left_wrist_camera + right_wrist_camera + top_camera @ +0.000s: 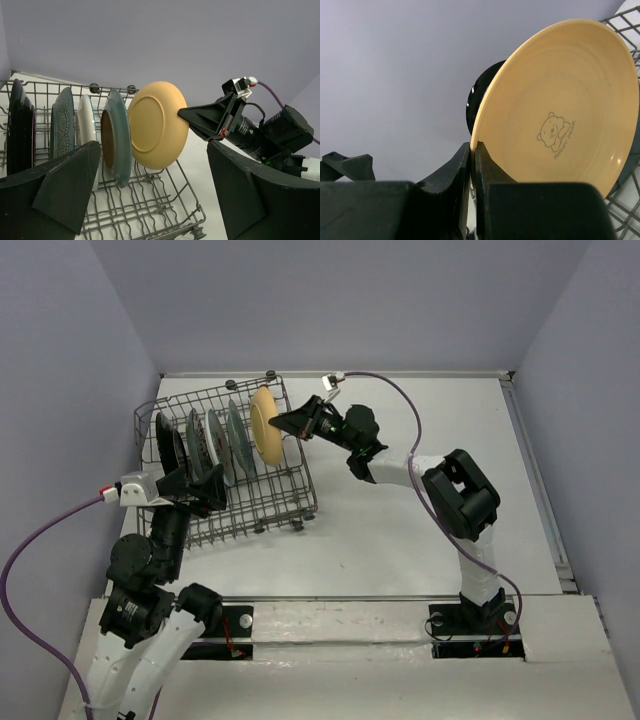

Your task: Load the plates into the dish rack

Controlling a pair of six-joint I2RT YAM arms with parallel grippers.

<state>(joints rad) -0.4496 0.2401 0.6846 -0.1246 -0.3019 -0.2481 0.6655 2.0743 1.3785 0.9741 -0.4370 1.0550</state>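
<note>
The grey wire dish rack (270, 502) sits at the left of the table. Standing in it from left to right are the black-rimmed plate (165, 440), the floral plate (197, 436), the watermelon plate (216, 435) and the teal plate (236, 438). My right gripper (283, 425) is shut on the rim of the yellow-orange plate (264, 422) and holds it upright over the rack's right end; the plate also shows in the left wrist view (157, 125) and the right wrist view (560, 110). My left gripper (205, 490) is open and empty at the rack's near left side.
The rack's near right part (165, 200) holds only wire tines. Grey walls stand close behind and to the left of the rack. The white table (420, 530) stretches to the right of the rack.
</note>
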